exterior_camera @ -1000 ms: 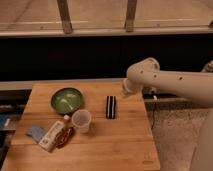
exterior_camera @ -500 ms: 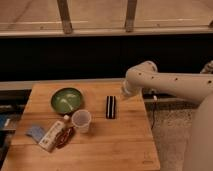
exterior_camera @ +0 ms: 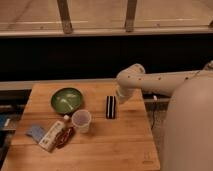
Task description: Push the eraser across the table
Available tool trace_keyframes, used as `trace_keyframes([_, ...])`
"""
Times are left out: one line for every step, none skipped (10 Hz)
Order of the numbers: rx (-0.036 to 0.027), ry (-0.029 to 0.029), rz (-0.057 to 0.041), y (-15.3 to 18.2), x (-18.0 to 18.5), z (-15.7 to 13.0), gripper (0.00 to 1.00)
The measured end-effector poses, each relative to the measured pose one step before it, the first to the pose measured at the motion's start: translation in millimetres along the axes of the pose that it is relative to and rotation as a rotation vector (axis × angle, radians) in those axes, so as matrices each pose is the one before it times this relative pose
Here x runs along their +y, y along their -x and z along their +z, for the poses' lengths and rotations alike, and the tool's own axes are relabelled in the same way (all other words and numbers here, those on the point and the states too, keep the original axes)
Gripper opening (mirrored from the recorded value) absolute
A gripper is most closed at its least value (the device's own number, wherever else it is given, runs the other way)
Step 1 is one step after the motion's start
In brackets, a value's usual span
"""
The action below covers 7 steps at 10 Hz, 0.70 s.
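Far to the left of the claw [exterior_camera: 121,96], near the left edge of the counter [exterior_camera: 107,150], a small blue pad [exterior_camera: 35,131] is seen, and just beside it a white bottle and a red packet [exterior_camera: 51,136] are laid at a slant. Farther back, well left of the claw, a green bowl [exterior_camera: 66,100] is set. A pale cup [exterior_camera: 81,120] is stood between the packet and the eraser [exterior_camera: 110,106]. The eraser is found just left of the claw, laid lengthwise front to back; whether it is touched cannot be made out. The claw is held low at the counter's right side, under the bent white arm [exterior_camera: 150,82]. Whether it is wide or narrow cannot be told.

Trouble is judged likeliest from an off-centre push: if only the eraser's far end is met, it would probably be spun rather than slid. If the claw is carried too high, the eraser could be passed over. If a leftward push is run long, the cup could be struck and tipped.
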Motion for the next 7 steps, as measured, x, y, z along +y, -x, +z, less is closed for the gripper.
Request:
trace_keyframes([0.0251,-0.00455,-0.00636,0.72,4.4,13.67,0.0])
trace_keyframes([0.02091,-0.00389,0.0008,-0.74,-0.14,10.49,0.0])
trace_keyframes([0.01128,-0.00168,0.00352,0.03,-1.58,7.3,0.0])
trace_keyframes([0.01414,-0.00237,0.00269,-0.45,-1.68,10.56,0.0])
trace_keyframes([0.01474,0.00363,0.00264,0.94,2.15,10.48,0.0])
trace_keyframes([0.01026,0.00407,0.00434,-0.27,0.94,7.45,0.0])
trace_keyframes([0.01459,0.00313,0.00837,-2.14,-1.69,8.61,0.0])
